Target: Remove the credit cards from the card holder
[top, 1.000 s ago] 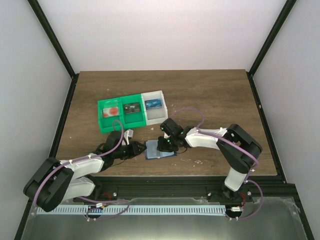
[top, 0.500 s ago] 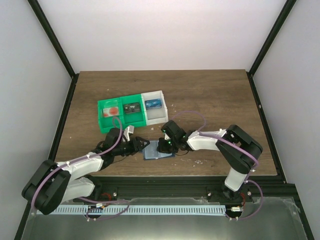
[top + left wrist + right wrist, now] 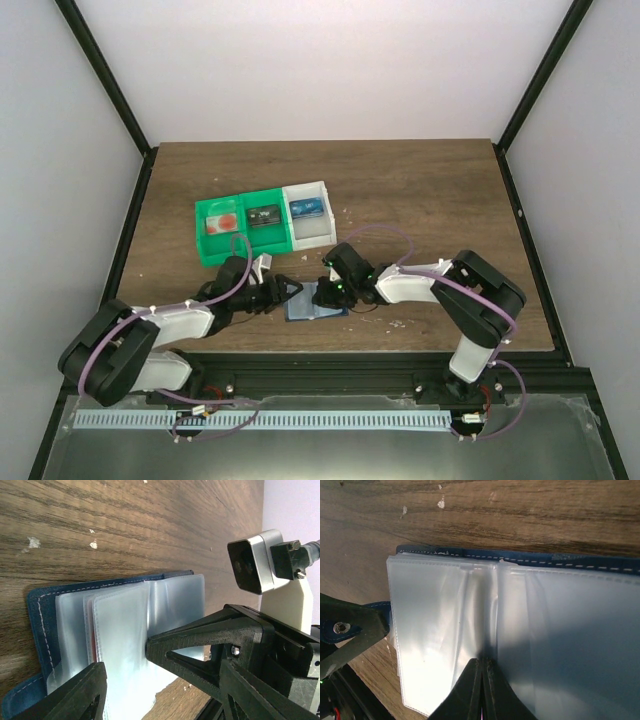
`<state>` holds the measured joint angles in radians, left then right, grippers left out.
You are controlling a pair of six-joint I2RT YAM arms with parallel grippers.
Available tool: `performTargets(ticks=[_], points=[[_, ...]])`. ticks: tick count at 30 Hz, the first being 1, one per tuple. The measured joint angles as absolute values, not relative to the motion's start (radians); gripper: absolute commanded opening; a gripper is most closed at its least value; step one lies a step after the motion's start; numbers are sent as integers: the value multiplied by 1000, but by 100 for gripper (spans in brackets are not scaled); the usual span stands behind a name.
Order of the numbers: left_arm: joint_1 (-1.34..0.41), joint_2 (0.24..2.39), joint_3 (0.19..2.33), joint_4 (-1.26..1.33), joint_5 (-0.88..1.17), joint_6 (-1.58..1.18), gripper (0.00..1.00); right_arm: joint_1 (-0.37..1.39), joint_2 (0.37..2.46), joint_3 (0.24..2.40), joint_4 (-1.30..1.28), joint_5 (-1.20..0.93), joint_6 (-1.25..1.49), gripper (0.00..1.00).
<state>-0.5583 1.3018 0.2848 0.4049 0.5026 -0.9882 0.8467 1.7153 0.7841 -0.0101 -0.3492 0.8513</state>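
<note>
- Three credit cards [image 3: 263, 216] are seen in the green-and-white tray [image 3: 240, 252], one per compartment: red-spot card [image 3: 226, 223], dark card [image 3: 263, 217], blue card [image 3: 307, 208].
- Card holder [image 3: 570, 561] is laid open on the table [image 3: 420, 190] near the front edge, between the two arms and well apart from the tray. Its clear pockets [image 3: 435, 610] face up.
- Right gripper [image 3: 481, 670] is closed tight, with its tips set on the crease between the two pocket leaves. Whether any plastic is pinched cannot be told. It is judged to be pinning the holder down.
- Left gripper [image 3: 162, 672] is spread wide with nothing held. Its fingers sit either side of the near end of the left leaf; contact cannot be told.
- A reddish edge [image 3: 91, 630] is seen through the pocket stack on that leaf. It is judged to be the last card, not yet out.
- Key relation: in the top view the holder's long axis runs left to right.
- The reddish edge lies straight ahead of the left gripper, on its side of the crease, so the left arm is judged nearer.
- Which way that pocket opens cannot be told, so the pull direction is left undecided.
</note>
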Motion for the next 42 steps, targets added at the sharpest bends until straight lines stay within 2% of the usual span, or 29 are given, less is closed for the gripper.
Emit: performTargets(ticks=[42], points=[[-558, 1340, 285, 433, 516, -992, 66, 847, 1715, 776, 6, -353, 854, 2]])
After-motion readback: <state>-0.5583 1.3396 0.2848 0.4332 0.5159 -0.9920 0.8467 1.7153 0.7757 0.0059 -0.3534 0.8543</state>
